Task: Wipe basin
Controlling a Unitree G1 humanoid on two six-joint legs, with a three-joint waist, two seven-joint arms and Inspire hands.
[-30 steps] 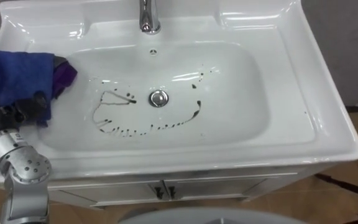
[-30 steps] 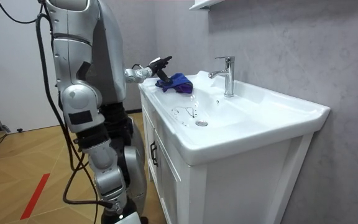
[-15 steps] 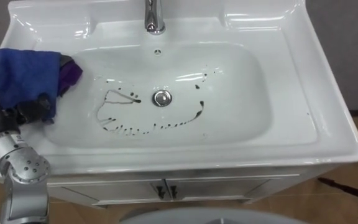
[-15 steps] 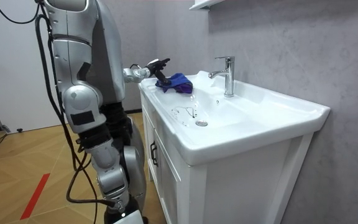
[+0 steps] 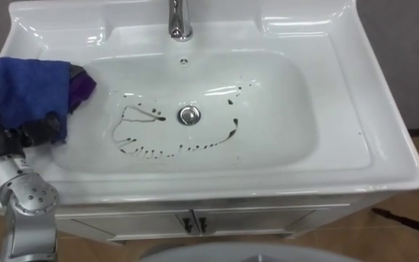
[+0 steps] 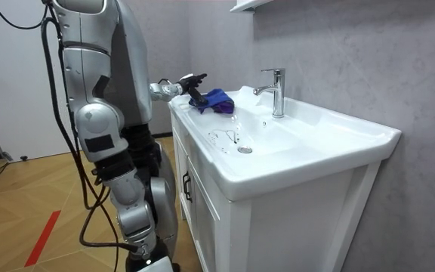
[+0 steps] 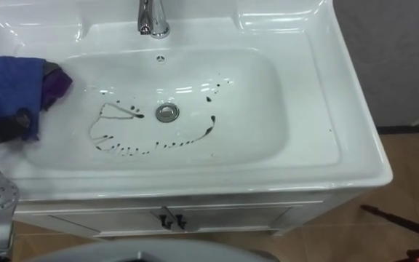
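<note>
Left hand (image 5: 31, 133) at the frame's left edge, fingers open over the blue cloth (image 5: 28, 87), sitting on the left rim of the basin (image 5: 282, 116). Dark squiggly marks (image 5: 173, 149) mid-frame by the drain (image 5: 188, 114), tap (image 5: 178, 18) top centre.

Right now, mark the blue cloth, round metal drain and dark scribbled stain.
Blue cloth (image 5: 28, 87): left eye view, its middle.
Round metal drain (image 5: 189, 114): left eye view, its centre.
Dark scribbled stain (image 5: 142, 151): left eye view, lower line.
</note>
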